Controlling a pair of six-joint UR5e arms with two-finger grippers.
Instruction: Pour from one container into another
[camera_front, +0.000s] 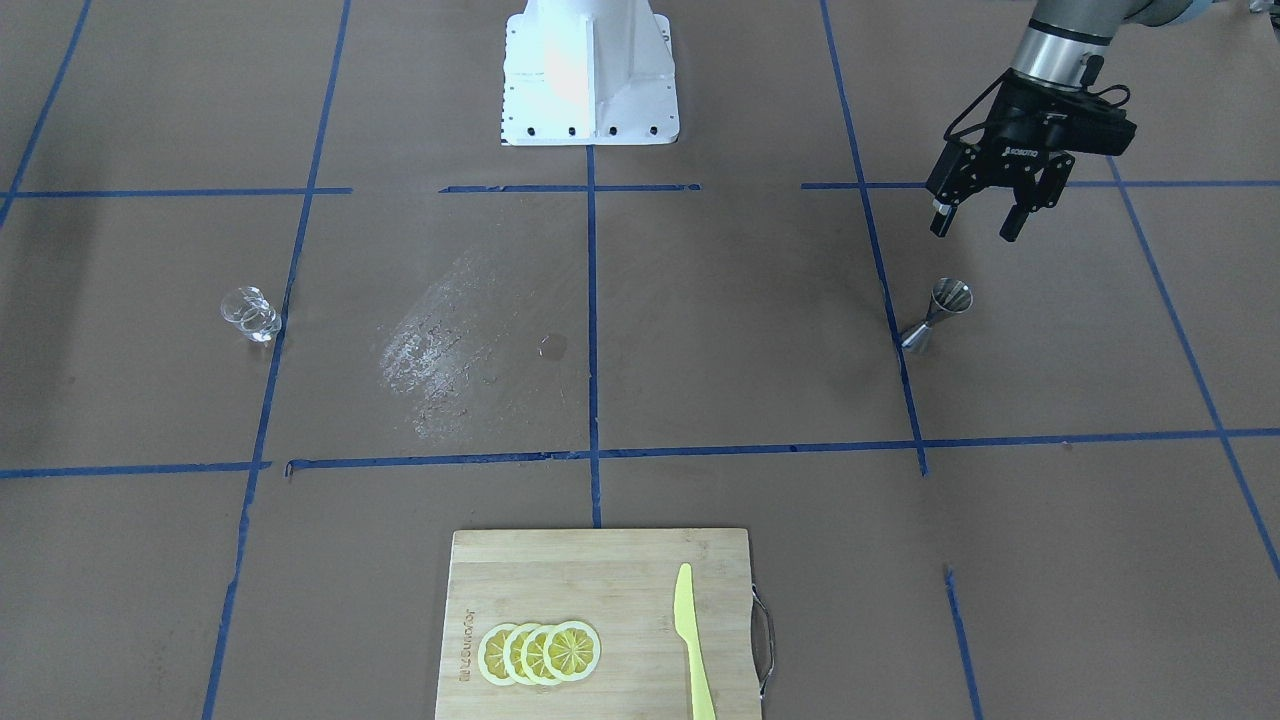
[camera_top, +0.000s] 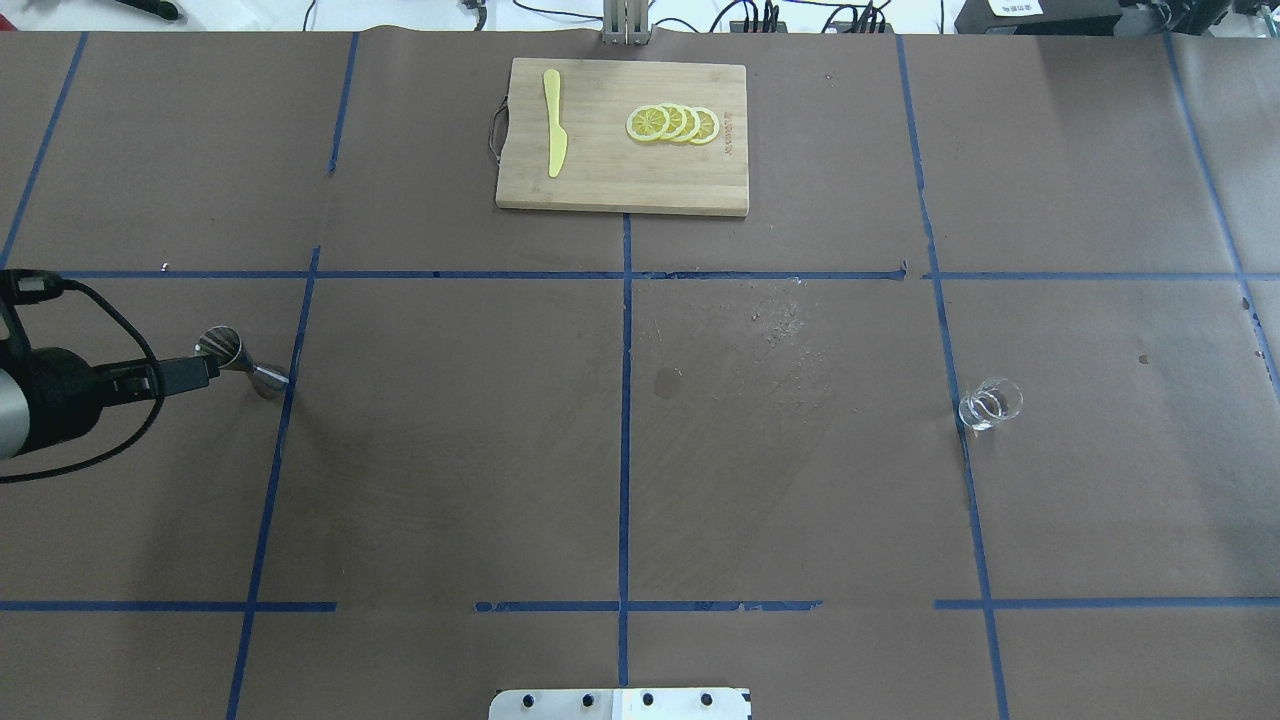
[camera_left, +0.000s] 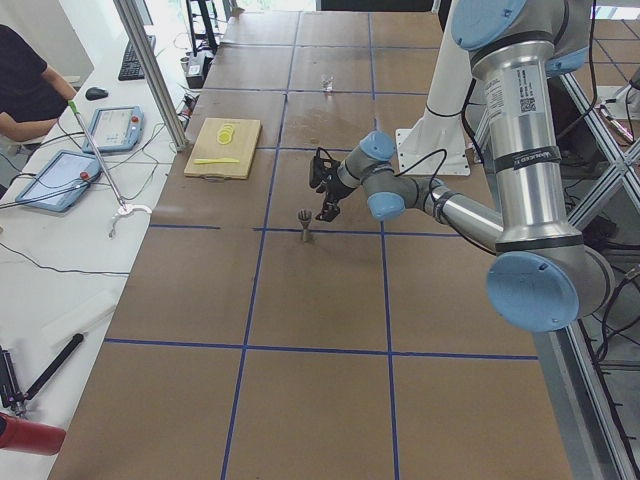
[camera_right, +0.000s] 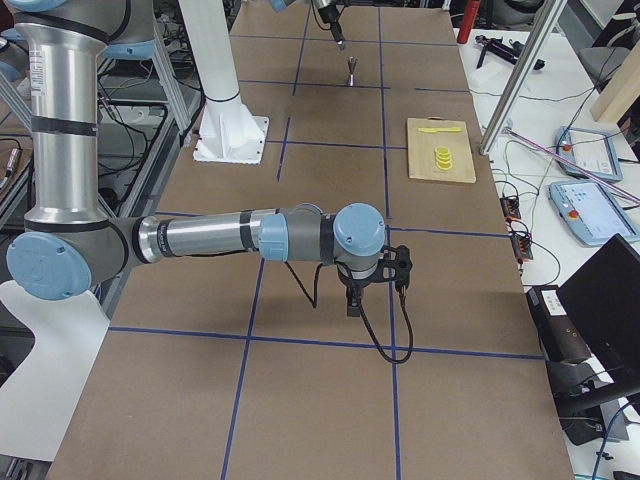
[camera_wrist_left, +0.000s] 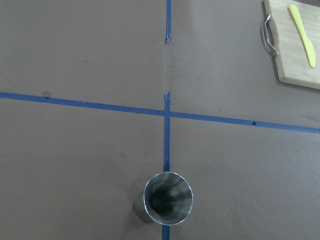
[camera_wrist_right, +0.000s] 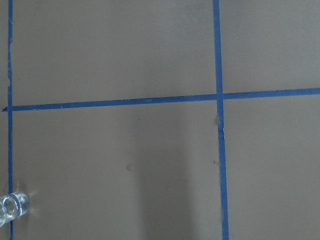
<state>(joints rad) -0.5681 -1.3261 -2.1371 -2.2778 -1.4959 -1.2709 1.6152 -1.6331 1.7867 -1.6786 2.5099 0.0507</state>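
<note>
Crossing brown tabletop (camera_top: 450, 450), blue tape lines (camera_top: 624, 450).

Jigger (camera_front: 938, 315) is standing alone on a tape line, with bare table showing all round it. Left gripper (camera_front: 975, 230) is hanging just beside it on the robot side, fingers spread, nothing sitting between the two. Glass cup (camera_front: 250, 313) is standing well apart at the opposite end, bare table round it too. Paper-covered table (camera_front: 750, 330) is lying open between them, carrying only a scuffed patch (camera_front: 440, 340) and a small stain (camera_front: 552, 346). Cutting board (camera_front: 600, 570) with knife (camera_front: 690, 640) and lemon slices (camera_front: 540, 652) is sitting at the operators' edge, well off that line. Robot base (camera_front: 590, 80) is occupying the opposite edge, centre.
</note>
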